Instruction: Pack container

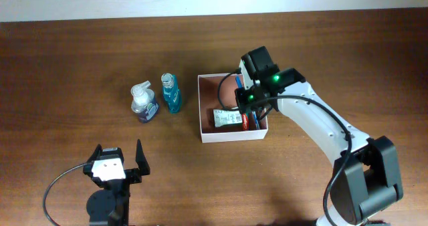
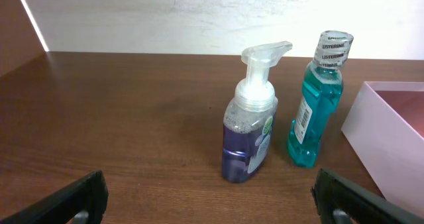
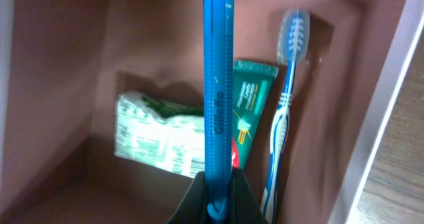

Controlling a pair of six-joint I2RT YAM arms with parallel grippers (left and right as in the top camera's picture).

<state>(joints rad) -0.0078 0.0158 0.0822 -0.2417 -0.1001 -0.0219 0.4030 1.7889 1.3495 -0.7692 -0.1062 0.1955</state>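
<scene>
The container [image 1: 234, 135] is a square white box with a pinkish-brown inside, right of the table's middle. In it lie a green-and-white packet [image 3: 162, 141], a toothpaste tube [image 3: 246, 111] and a blue-and-white toothbrush [image 3: 286, 105]. My right gripper [image 3: 217, 197] is above the container [image 3: 377, 118], shut on a blue razor handle [image 3: 217, 85] that lies roughly level over it. A purple pump soap bottle [image 1: 143, 103] and a teal mouthwash bottle [image 1: 172, 93] stand left of the container. My left gripper [image 1: 119, 160] is open and empty, near the front edge.
In the left wrist view the soap bottle [image 2: 250, 128] and mouthwash bottle [image 2: 317, 101] stand upright ahead of the open fingers [image 2: 212, 204], with the container's wall [image 2: 391, 138] at the right. A pale wall edges the table's far side.
</scene>
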